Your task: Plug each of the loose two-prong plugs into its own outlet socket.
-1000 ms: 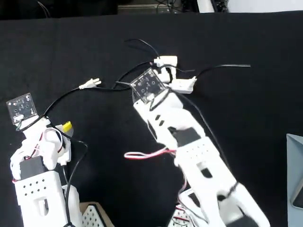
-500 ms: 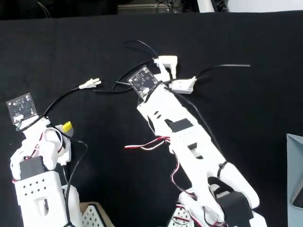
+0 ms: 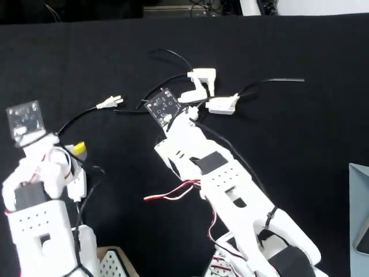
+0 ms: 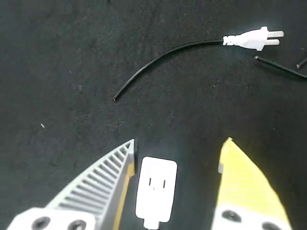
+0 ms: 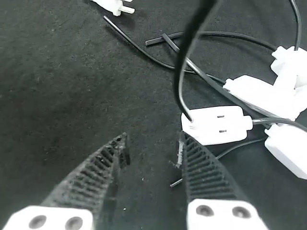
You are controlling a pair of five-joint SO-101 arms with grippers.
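Note:
In the left wrist view my left gripper (image 4: 180, 141) is open, a grey finger (image 4: 103, 184) and a yellow finger (image 4: 244, 182) standing either side of a white outlet socket (image 4: 156, 189) on the black cloth. A loose white two-prong plug (image 4: 252, 39) on a black cord lies farther out; the high view has this plug (image 3: 109, 103) left of centre. My right gripper (image 5: 152, 136) is open with nothing between its black ribbed fingers. Just beyond them lies a second white socket (image 5: 218, 124) with a black cord. The same loose plug (image 5: 115, 5) lies farther off.
More white outlet blocks (image 5: 261, 96) and tangled black cords cluster beside the right gripper, and in the high view the blocks (image 3: 222, 105) lie at the table's centre back. Red and white wires (image 3: 170, 193) hang from the right arm. A grey box (image 3: 360, 219) sits at the right edge.
The right arm has lowered and turned its gripper, still near the outlet cluster. The left arm has shifted slightly, its wrist board now higher in the view.

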